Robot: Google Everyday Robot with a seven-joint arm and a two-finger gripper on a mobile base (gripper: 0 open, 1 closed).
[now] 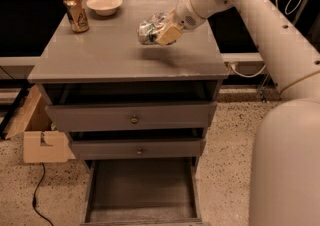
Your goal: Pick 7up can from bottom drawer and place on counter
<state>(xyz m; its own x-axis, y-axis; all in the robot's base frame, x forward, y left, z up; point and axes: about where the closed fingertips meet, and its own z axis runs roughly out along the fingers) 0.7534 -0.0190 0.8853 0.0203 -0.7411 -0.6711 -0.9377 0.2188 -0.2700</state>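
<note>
My gripper [161, 32] is over the middle of the counter [100, 55], reaching in from the right. Its tan fingers [170, 34] are shut on the 7up can [148, 29], a green and white can held on its side with a silver end facing left. The can hangs a little above the counter, and its shadow falls just below it. The bottom drawer [90, 195] is pulled open at the foot of the cabinet, and its dark floor is bare. The clear plastic bottle is partly hidden behind the can.
A gold-brown can [76, 13] and a white bowl [104, 4] stand at the counter's back left. Two knobbed drawers [134, 118] are above the open one. A cardboard box [42, 142] and a cable lie on the floor to the left. My arm and base fill the right side.
</note>
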